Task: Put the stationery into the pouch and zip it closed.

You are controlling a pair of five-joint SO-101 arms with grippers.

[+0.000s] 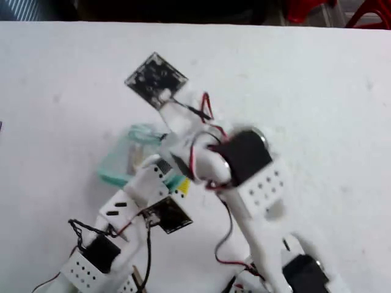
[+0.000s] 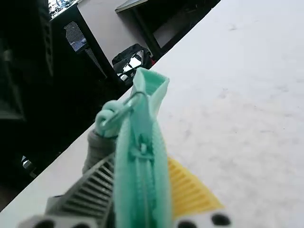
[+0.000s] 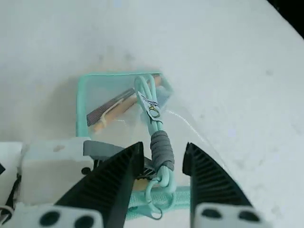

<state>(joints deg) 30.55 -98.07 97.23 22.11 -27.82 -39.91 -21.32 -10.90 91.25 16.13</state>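
A clear pouch (image 3: 118, 109) with mint-green trim lies on the white table (image 1: 305, 79), with stationery (image 3: 111, 110) visible inside it. In the left wrist view my left gripper (image 2: 142, 190) is shut on the pouch's green zipper edge (image 2: 140, 156), which sits between the grey ridged finger (image 2: 90, 190) and the yellow pad (image 2: 190, 190). My right gripper (image 3: 164, 147) is open, its black fingers on either side of the zip's cord pull (image 3: 160, 147) with its grey sleeve. In the high view both arms meet over the pouch (image 1: 125, 155) left of the table's centre.
The right arm (image 1: 250, 177) crosses the middle of the table with loose red and black wires. Red chair legs (image 1: 366, 12) stand beyond the far edge. Bare table lies to the right and far left.
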